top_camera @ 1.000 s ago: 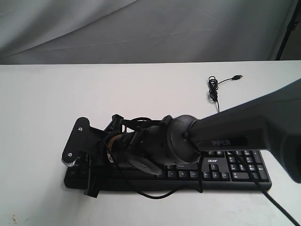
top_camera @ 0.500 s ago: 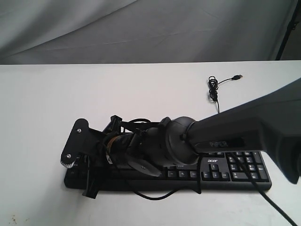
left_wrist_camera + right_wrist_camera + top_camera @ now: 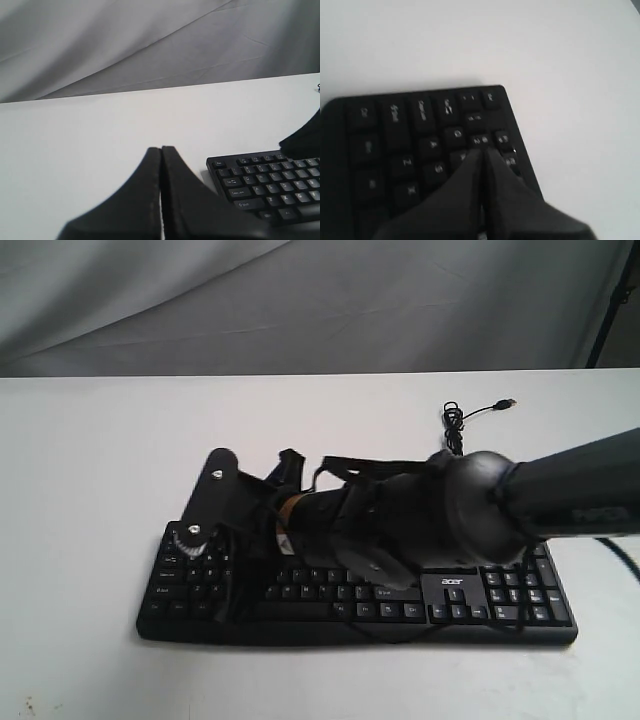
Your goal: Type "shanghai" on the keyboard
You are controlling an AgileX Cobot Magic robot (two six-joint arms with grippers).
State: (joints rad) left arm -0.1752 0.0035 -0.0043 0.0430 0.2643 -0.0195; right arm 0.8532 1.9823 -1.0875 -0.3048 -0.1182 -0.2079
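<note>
Pointing at the keyboard (image 3: 500,595) by the counter's (image 3: 100,440) front edge, the right hand (image 3: 482,152) is pressed together; the left hand (image 3: 161,149) likewise.

right arm (image 3: 560,495) stretched in from the right and across the middle, bulky black wrist (image 3: 400,515) wrapped in loose cables, right gripper (image 3: 482,151) angled downward with fingers pressed together, left gripper (image 3: 161,150) likewise closed, its fingers touching along their length

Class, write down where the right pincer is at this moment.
In the right wrist view, the right pincer, shut, is over the left end of the keyboard, its tips close to the Q and 2 keys.
</note>
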